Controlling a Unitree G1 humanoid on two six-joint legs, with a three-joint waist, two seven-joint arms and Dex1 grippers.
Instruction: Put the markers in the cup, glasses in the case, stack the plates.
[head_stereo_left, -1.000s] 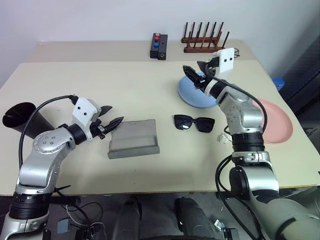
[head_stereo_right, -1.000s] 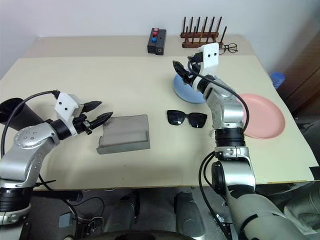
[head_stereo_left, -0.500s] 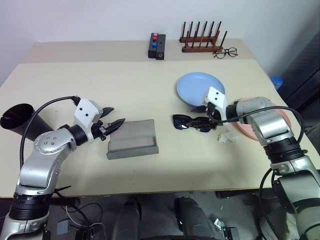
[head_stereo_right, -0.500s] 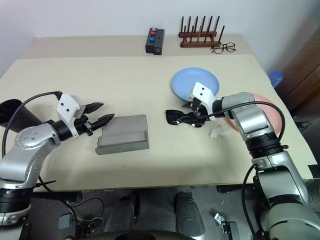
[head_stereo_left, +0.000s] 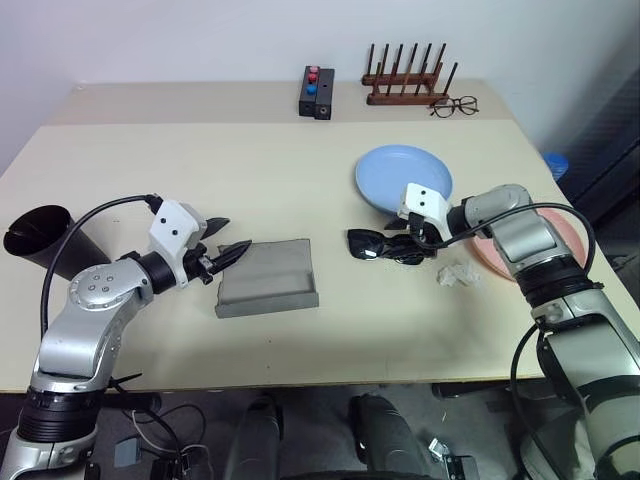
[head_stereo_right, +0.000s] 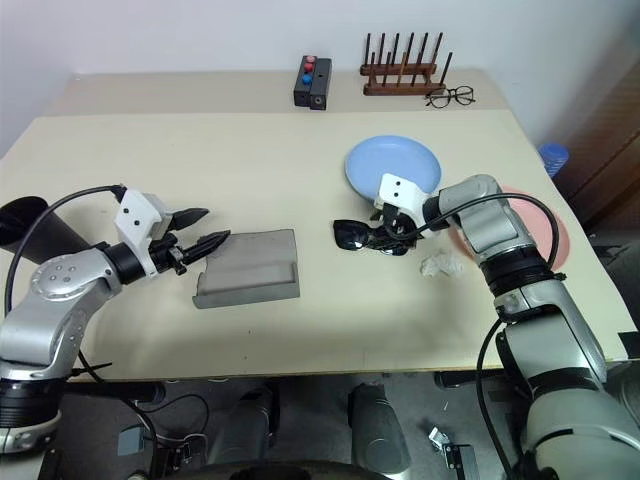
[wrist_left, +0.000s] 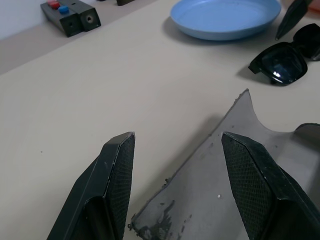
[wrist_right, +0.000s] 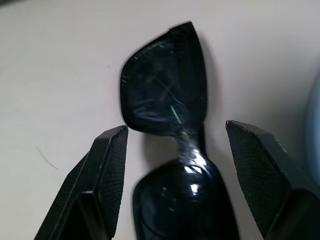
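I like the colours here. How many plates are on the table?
2. The blue plate lies beyond the sunglasses; the pink plate lies at the table's right side, partly hidden behind the robot's right arm.

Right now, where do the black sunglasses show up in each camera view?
Left eye view: sunglasses right of centre, below the blue plate.
Right eye view: same spot.
Left wrist view: near the blue plate, at.
Right wrist view: centred.
Shared landmark: blue plate.
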